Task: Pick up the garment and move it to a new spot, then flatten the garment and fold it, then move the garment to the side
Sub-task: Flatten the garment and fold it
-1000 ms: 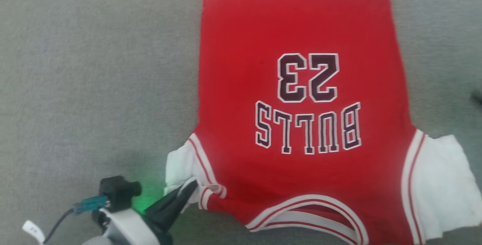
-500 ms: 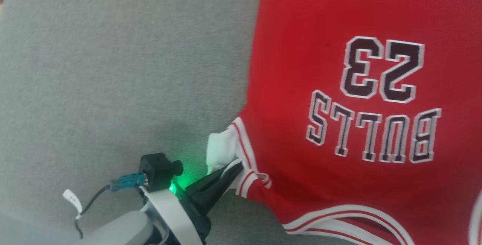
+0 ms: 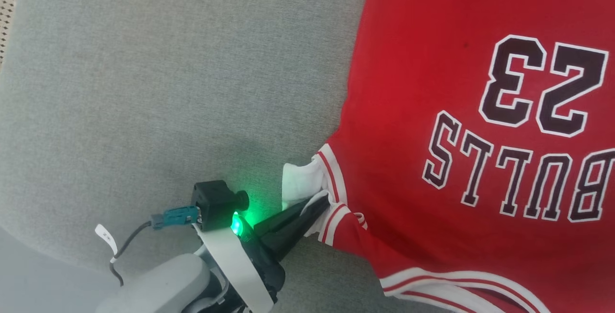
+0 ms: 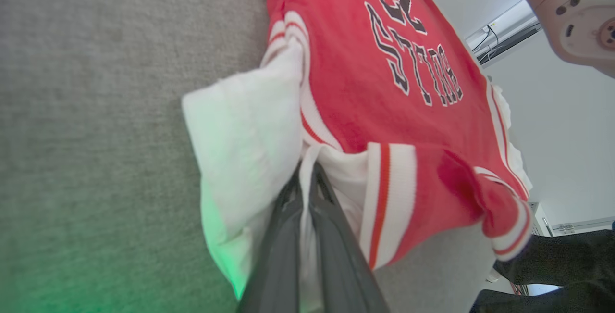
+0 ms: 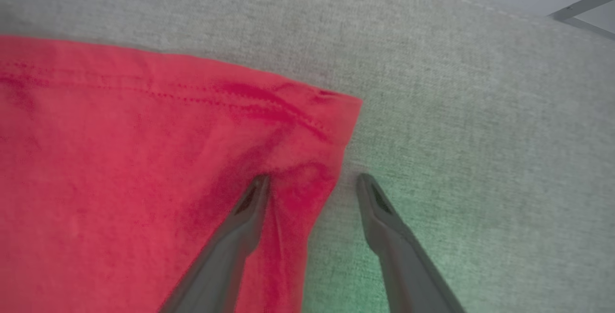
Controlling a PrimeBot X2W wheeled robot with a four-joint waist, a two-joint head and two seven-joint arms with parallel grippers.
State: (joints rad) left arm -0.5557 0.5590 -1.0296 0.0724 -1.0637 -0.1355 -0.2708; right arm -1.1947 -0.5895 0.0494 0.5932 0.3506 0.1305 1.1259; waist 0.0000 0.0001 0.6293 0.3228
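now i see the garment [image 3: 432, 87] on a grey cloth surface [image 3: 168, 87], white wall [image 4: 552, 111] beyond; left gripper [image 3: 323, 201] pinches its white sleeve [image 4: 245, 130], right gripper [image 5: 312, 181] stands wide apart at the hem.

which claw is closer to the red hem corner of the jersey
Right. The right claw stands open just short of the hem corner, one finger over the red cloth, one over the grey surface. The left claw is shut on the white sleeve at the jersey's other end.
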